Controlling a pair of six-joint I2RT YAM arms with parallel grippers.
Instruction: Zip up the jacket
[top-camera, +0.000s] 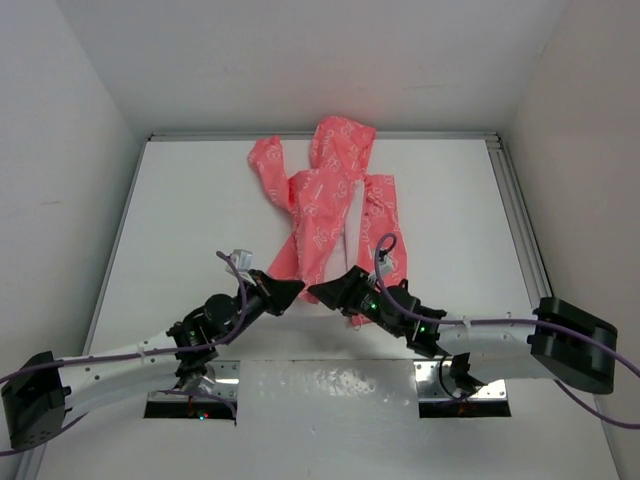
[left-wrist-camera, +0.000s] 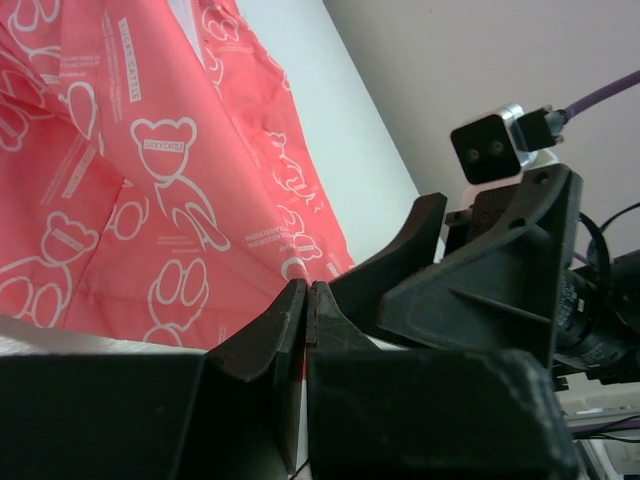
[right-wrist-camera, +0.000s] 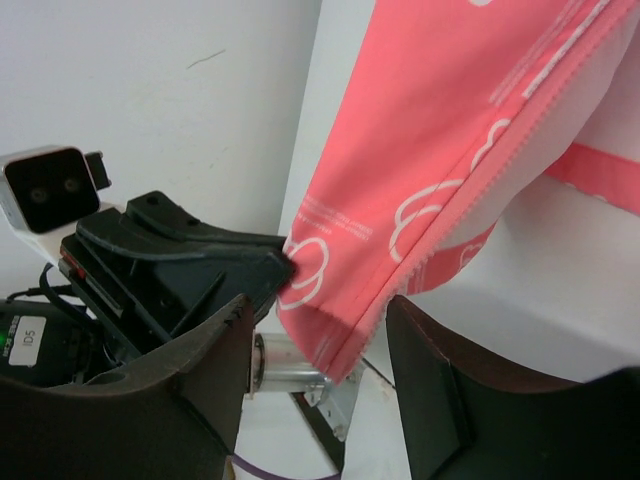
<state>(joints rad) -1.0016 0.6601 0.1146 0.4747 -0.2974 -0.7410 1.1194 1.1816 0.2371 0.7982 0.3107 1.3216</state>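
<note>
Though blurred, white lettering (left-wrist-camera: 126, 60) on jacket (left-wrist-camera: 230, 170)

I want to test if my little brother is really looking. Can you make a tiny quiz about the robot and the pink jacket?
1. True or false: the jacket is zipped shut down the front.
2. Fill in the blank with open or shut: the right tool is ____, with the jacket's zipper edge hanging between its fingers.
3. What is the left tool pinching?
A) the hood
B) the bottom hem corner
C) a sleeve cuff

Key
1. False. The front lies apart and the white lining shows.
2. open
3. B
</note>
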